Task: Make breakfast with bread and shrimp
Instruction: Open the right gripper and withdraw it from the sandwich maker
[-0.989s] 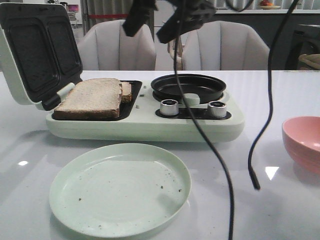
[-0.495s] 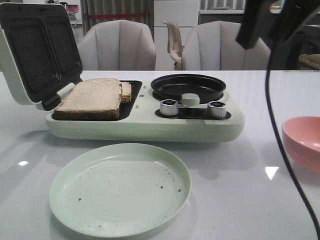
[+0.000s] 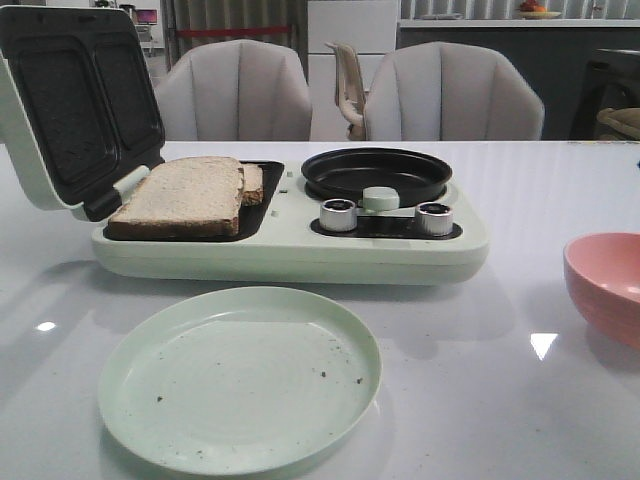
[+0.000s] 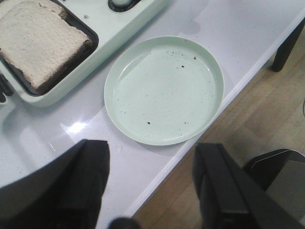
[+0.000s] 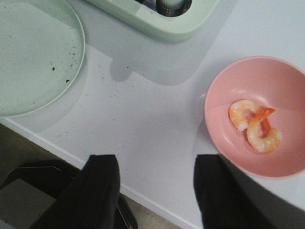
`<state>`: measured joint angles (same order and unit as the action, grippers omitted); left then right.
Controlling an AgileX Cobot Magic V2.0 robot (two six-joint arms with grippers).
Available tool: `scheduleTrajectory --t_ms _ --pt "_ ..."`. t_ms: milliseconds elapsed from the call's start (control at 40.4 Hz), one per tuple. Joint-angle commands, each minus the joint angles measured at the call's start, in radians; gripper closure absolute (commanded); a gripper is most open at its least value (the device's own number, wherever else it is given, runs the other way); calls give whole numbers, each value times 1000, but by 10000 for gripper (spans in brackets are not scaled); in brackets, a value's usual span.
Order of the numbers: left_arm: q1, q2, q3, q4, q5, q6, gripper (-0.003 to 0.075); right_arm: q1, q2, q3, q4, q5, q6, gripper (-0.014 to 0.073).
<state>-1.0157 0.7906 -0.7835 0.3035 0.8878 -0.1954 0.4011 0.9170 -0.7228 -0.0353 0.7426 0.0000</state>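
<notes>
Two slices of bread [image 3: 185, 192] lie in the left tray of the pale green breakfast maker [image 3: 290, 250]; the top slice also shows in the left wrist view as bread [image 4: 35, 40]. Two shrimp [image 5: 255, 125] lie in the pink bowl [image 5: 228, 93], whose rim shows at the right of the front view as the pink bowl [image 3: 605, 285]. My left gripper [image 4: 151, 157] hangs open and empty above the table's front edge, near the green plate [image 4: 164, 90]. My right gripper [image 5: 156, 164] is open and empty above the table's edge, beside the bowl. Neither arm shows in the front view.
The maker's lid [image 3: 75, 100] stands open at the left. A black round pan [image 3: 377, 172] and two silver knobs [image 3: 339, 214] sit on its right half. The green plate [image 3: 240, 375] lies in front of it. Chairs [image 3: 235, 90] stand behind the table.
The arm and its dangling cables, which crossed the front view a second ago, moved right and have left that view. Bread, plate and bowl have not moved.
</notes>
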Motion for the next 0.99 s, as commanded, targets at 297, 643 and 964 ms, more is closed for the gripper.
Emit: scheduleTrajectory --t_ms 297,643,964 --pt "-6 83 -119 54 121 1 480 -5 -174 46 -11 -91 5 132" --pt "54 262 -325 179 182 1 618 -5 -174 46 -11 -91 5 132" --pt "490 339 -550 187 180 1 618 -5 -174 46 -11 -91 5 132"
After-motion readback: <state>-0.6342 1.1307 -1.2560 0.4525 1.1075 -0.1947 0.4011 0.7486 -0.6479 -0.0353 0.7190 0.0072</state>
